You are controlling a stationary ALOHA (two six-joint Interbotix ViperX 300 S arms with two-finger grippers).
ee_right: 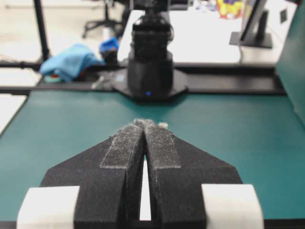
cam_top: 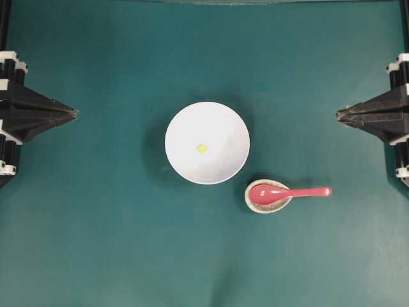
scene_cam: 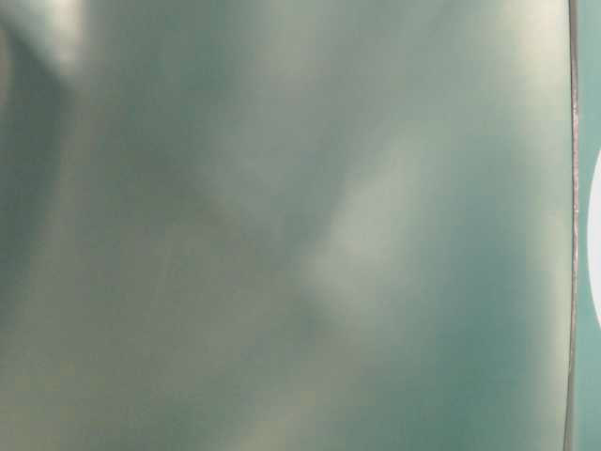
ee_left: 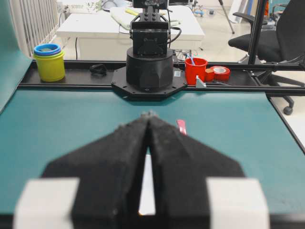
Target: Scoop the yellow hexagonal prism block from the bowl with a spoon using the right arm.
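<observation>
A large white bowl (cam_top: 207,142) stands mid-table with the tiny yellow hexagonal prism block (cam_top: 201,148) lying inside it. To its lower right, the red-pink spoon (cam_top: 287,192) rests with its scoop in a small speckled beige dish (cam_top: 267,203), handle pointing right. My right gripper (cam_top: 338,116) is at the right edge, shut and empty, well above and right of the spoon. My left gripper (cam_top: 75,114) is at the left edge, also shut on nothing. In the left wrist view the spoon handle (ee_left: 181,126) peeks past the shut fingertips (ee_left: 148,115); the right wrist view shows the gripper (ee_right: 145,122) closed.
The teal mat (cam_top: 96,243) covers the table. The opposite arm's base (ee_left: 149,67) stands at the far table edge, with a yellow cup (ee_left: 48,63) and red cup (ee_left: 196,70) behind on the rail. The table-level view is blurred teal.
</observation>
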